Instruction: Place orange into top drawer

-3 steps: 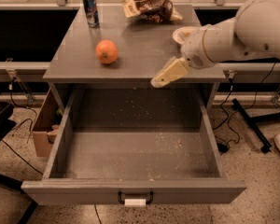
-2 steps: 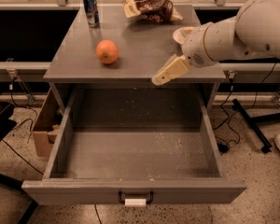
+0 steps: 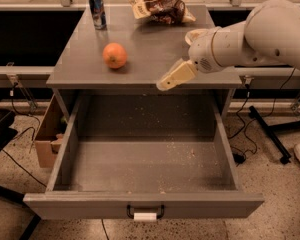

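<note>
Gaping open nearest the camera, the top drawer [image 3: 140, 204] shows its front face with a black handle [image 3: 146, 212] and a white tag [image 3: 144, 216] just under it; behind that lies its speckled grey floor. A cardboard box [image 3: 49, 136] stands on the ground beside the drawer's left wall.

Above the drawer's back edge, my end effector [image 3: 162, 85] hangs at the front lip of the grey surface [image 3: 150, 59], right of centre, its cream tip angled down and to the left. It is wide open; it holds nothing that I can see. My white arm [image 3: 250, 39] runs off to the right.

The orange [image 3: 115, 55] sits on the surface, left of centre, apart from my end effector and outside the drawer. Behind my wrist my other finger [image 3: 196, 34] peeks out, partly hidden. At the far edge stand a dark can [image 3: 97, 10] on the left and a crumpled snack bag [image 3: 162, 9] in the middle.
</note>
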